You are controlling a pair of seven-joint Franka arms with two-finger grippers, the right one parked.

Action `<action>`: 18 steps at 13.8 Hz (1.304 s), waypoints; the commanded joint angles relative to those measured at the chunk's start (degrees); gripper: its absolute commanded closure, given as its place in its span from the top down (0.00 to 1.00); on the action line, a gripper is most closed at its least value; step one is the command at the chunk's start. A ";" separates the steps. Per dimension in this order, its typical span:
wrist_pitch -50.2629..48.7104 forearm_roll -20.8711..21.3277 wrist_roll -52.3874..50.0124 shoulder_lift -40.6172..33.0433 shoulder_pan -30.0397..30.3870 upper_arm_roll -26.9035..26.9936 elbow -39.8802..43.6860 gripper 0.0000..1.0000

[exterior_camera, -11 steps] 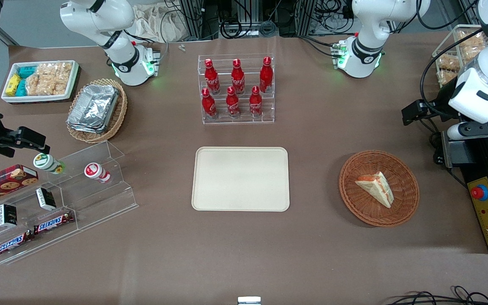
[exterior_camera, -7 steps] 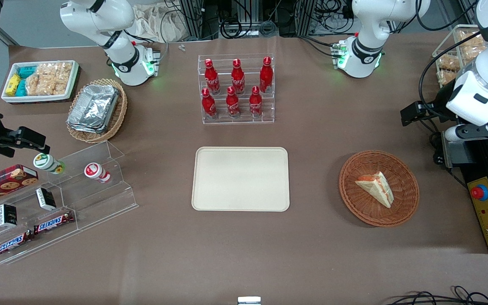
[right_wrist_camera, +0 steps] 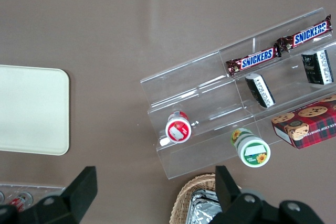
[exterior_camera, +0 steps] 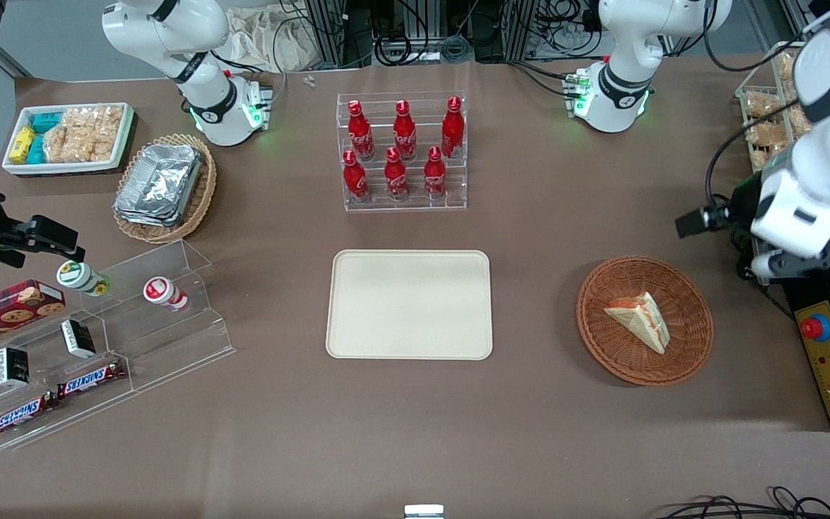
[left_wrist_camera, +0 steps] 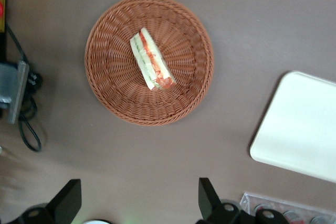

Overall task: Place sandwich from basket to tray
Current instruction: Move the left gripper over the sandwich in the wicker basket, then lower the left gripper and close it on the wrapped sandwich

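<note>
On brown table (exterior_camera: pixel 530 238): sandwich (exterior_camera: pixel 640 319) in basket (exterior_camera: pixel 689 346); tray (exterior_camera: pixel 409 303) bare | hand (left_wrist_camera: pixel 135 203) released, above

Tray (left_wrist_camera: pixel 299 129) cut by edge; gripper (left_wrist_camera: pixel 137 203) fingertips only

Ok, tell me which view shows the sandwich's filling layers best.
The left wrist view: sandwich fills more of it, stripes facing up, gripper open above the table. The front view shows it smaller in the basket; right wrist view misses it.
</note>
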 commanded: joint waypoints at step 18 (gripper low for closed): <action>38.26 0.73 -24.78 20.82 0.08 1.82 -15.84 0.00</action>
